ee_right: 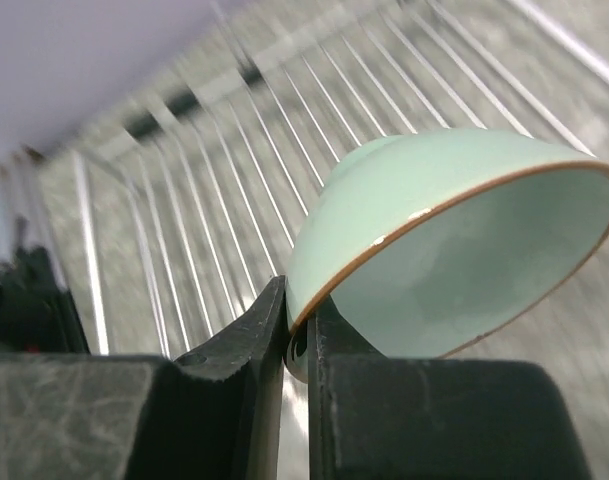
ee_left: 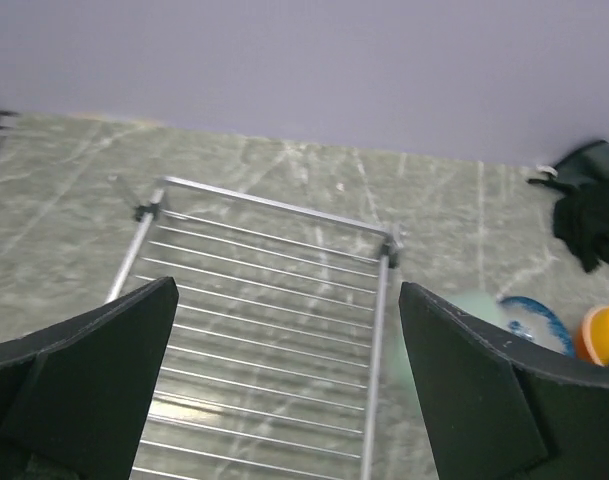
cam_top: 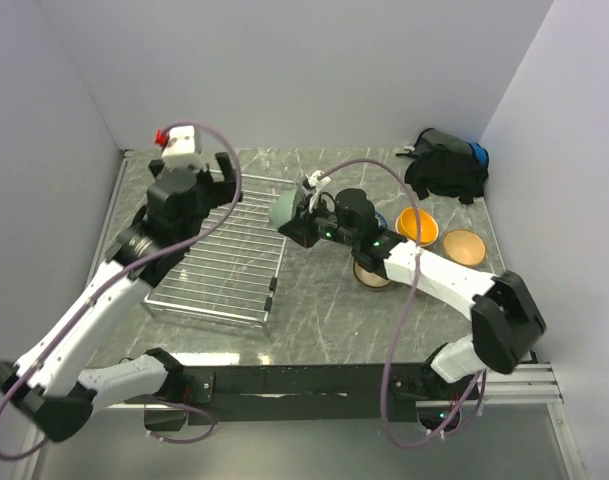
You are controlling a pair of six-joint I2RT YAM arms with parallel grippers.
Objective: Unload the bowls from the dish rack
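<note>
The silver wire dish rack (cam_top: pixel 219 262) lies at the left centre with no bowl on it in the top view. My right gripper (cam_top: pixel 302 222) is shut on the rim of a pale green bowl (cam_top: pixel 284 210) and holds it tilted above the rack's right edge. The right wrist view shows its jaws (ee_right: pixel 302 300) pinching the bowl's (ee_right: pixel 454 240) rim over the rack (ee_right: pixel 214 160). My left gripper (cam_top: pixel 227 185) is open and empty above the rack's back part; its left wrist view (ee_left: pixel 288 290) looks down on bare rack wires (ee_left: pixel 264 300).
On the table right of the rack stand a yellow-orange bowl (cam_top: pixel 419 224), a tan bowl (cam_top: pixel 463 246), a blue-patterned bowl (cam_top: pixel 380 222) partly hidden by my right arm, and a brown bowl (cam_top: pixel 372 276) under that arm. A black bag (cam_top: pixel 446 165) lies at the back right.
</note>
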